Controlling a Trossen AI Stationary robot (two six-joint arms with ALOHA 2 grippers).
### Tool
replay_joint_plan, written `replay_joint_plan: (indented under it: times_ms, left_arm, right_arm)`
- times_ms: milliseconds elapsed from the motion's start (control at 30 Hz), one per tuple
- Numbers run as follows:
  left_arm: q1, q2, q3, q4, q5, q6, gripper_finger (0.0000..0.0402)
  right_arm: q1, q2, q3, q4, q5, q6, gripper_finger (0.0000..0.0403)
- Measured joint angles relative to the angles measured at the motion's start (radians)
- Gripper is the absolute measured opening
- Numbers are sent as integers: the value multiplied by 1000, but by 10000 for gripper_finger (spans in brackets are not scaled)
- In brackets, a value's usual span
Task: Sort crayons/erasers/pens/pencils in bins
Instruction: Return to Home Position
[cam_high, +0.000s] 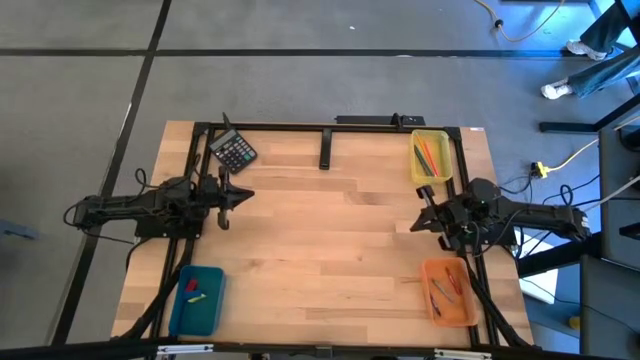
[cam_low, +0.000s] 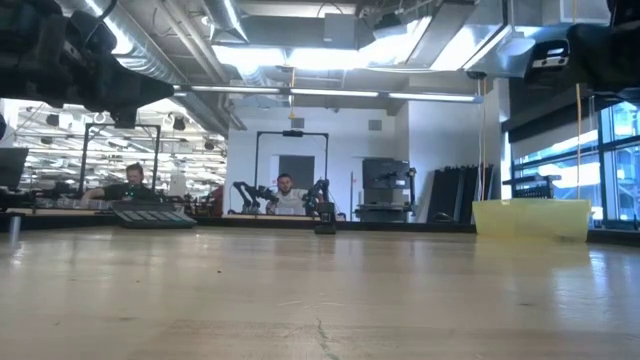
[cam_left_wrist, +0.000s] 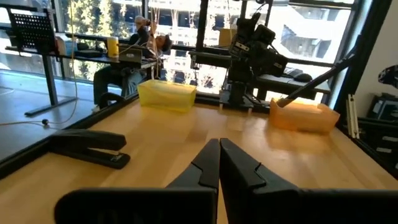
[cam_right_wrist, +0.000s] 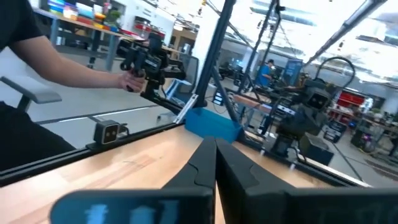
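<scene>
Tabletop (cam_high: 330, 230) pale wood | bins (cam_high: 431, 158) at edges | left jaws, right jaws pinched together | people (cam_low: 288, 195) seated beyond

The pale wooden plank desk (cam_high: 330, 230) is smooth, with visible grain and a soft sheen. To either side of the right gripper (cam_right_wrist: 216, 148), the yellow rectangular plastic bin (cam_low: 530, 218) and the orange rectangular plastic bin (cam_left_wrist: 305, 116) look translucent and glossy. Behind the left gripper (cam_left_wrist: 219, 146), the teal-blue plastic bin (cam_high: 200, 320) looks opaque. Ahead of the left gripper, the black stapler (cam_left_wrist: 87, 148) is matt, as are that gripper's dark fingers (cam_left_wrist: 249, 175).
</scene>
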Motion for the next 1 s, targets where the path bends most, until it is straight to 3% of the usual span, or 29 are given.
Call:
replay_joint_plan:
  times_ms: [333, 500, 600, 733, 900, 1000]
  left_arm:
    - [0, 0, 0, -1, 3, 25, 21]
    - [10, 1, 0, 11, -57, 79, 25]
    - [19, 1, 0, 23, -124, 102, 25]
    - [20, 1, 0, 24, -132, 119, 21]
    - [19, 1, 0, 64, -144, -116, 13]
    - [20, 1, 0, 61, -197, -155, 7]
  right_arm:
    - [-82, 0, 0, 7, -74, 115, 7]
    - [-86, 0, 0, 90, 50, 285, 13]
    - [-86, 0, 0, 77, 116, 313, 15]
    - [-86, 0, 0, -4, 183, 323, 16]
    - [-86, 0, 0, -15, 258, 399, 14]
    - [-86, 0, 0, 21, 222, 394, 8]
